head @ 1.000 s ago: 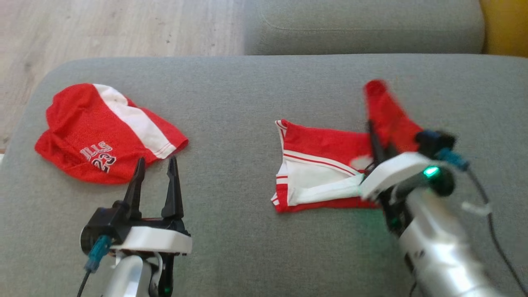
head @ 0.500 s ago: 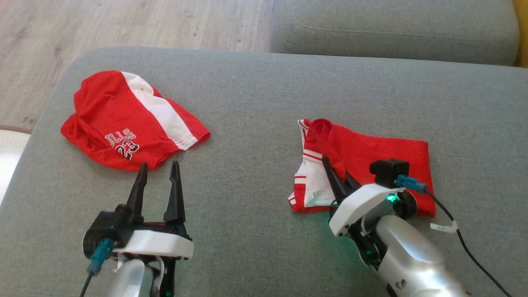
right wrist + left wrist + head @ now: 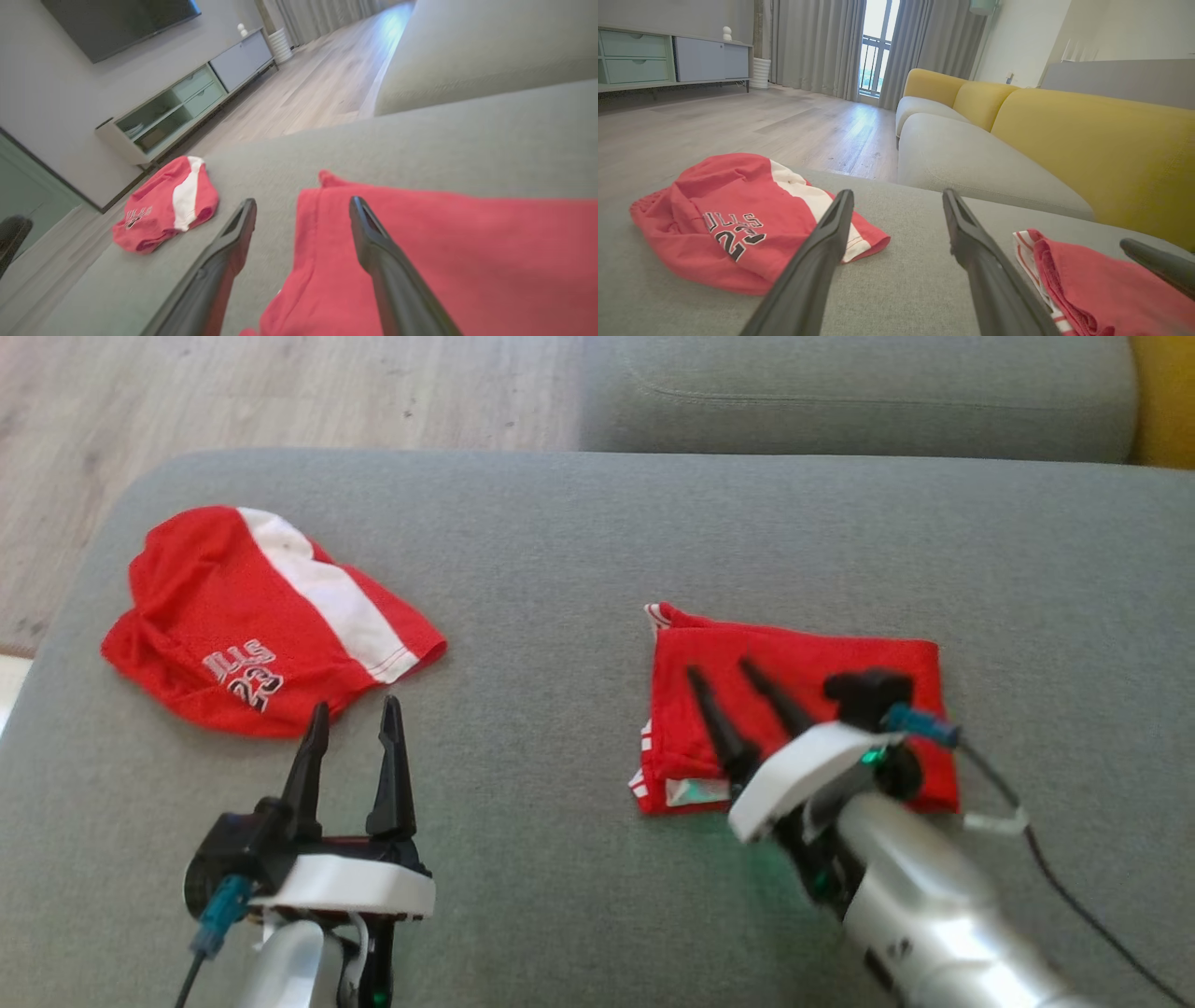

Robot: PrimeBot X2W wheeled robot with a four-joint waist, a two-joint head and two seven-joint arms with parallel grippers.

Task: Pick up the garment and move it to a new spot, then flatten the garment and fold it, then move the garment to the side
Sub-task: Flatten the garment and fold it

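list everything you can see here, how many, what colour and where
folded garment: 1, red with white trim, right part of the near cushion
crumpled garment: 1, red with a white stripe and lettering, left part of the near cushion
near cushion: 1, grey, under both garments
far seat: 1, grey, beyond the near cushion
sofa back: 1, yellow, behind the far seat
floor: 1, pale wood, past the cushion
cabinet: 1, pale, by the wall
curtains: grey, at the window
left hand: 1, dark fingers, open, near the crumpled garment
right hand: 1, dark fingers, open, over the folded garment
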